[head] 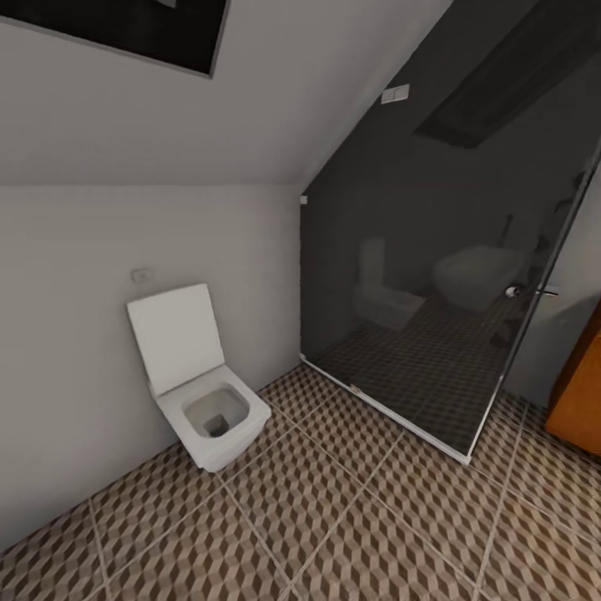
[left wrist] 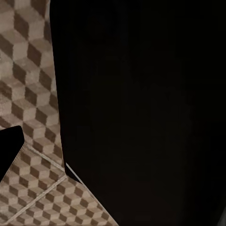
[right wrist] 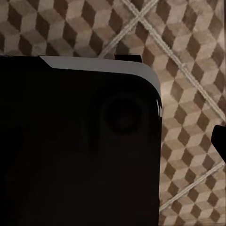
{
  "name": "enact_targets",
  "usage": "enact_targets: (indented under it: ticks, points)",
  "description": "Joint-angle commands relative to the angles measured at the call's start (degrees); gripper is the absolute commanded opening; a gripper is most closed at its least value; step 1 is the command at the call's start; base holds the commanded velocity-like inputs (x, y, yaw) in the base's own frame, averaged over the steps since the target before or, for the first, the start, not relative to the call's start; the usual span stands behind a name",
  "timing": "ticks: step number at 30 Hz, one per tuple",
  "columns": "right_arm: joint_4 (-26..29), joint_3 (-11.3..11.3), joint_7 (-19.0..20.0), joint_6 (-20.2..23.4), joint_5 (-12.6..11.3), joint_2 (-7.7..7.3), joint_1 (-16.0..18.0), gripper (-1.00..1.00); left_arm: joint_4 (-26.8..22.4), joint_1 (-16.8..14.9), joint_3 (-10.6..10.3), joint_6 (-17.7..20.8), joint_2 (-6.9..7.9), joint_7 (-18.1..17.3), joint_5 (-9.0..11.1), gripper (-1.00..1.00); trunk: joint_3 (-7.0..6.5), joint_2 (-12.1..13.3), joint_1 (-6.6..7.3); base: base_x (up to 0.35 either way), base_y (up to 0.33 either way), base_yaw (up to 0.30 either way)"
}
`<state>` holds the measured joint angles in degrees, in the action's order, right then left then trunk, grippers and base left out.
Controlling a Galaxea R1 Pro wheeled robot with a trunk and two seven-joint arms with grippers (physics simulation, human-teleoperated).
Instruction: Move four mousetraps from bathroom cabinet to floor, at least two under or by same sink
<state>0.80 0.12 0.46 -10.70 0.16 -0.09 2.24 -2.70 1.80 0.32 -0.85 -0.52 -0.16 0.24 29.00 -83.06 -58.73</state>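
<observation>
The bathroom floor [head: 334, 517] of brown, tan and cream cube-pattern tiles spreads across the lower head view. A slice of the orange-brown cabinet [head: 584, 401] shows at the right edge. The mousetraps and the sink are out of view. In the left wrist view a dark part of the robot's body [left wrist: 141, 108] stands over the tiles [left wrist: 33, 94], with a black tip [left wrist: 9, 150] at the edge. The right wrist view has a dark rounded body part [right wrist: 80, 150] above the tiles [right wrist: 188, 70] and a black tip [right wrist: 220, 141] at its edge. I cannot tell how either gripper's jaws stand.
A square white toilet [head: 204, 401] with its lid up hangs on the grey wall at left. A dark glass shower panel [head: 417, 334] on a pale sill runs from the middle to the right, mirroring a tub and a toilet. Open tiles lie in front of both.
</observation>
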Motion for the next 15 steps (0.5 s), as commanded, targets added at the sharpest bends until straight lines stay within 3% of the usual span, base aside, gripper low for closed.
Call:
enact_targets:
  ticks: [1,10,15]
  points:
    - [-0.1,0.0,0.1,-0.2,0.0,-0.02,0.0,1.0,-0.1,0.0,0.0,-0.1,0.0,0.0,0.0,1.0,0.04,0.0,0.0,0.0,0.0,-0.287]
    - [0.0,0.0,0.1,-0.2,0.0,-0.09,0.0,1.0,-0.1,0.0,0.0,-0.1,0.0,0.0,0.0,1.0,0.04,0.0,0.0,0.0,0.0,-0.284]
    - [0.0,0.1,0.1,-0.2,0.0,0.05,0.0,1.0,-0.1,0.0,0.0,-0.1,0.0,0.0,0.0,1.0,0.07,0.0,0.0,0.0,0.0,-0.099]
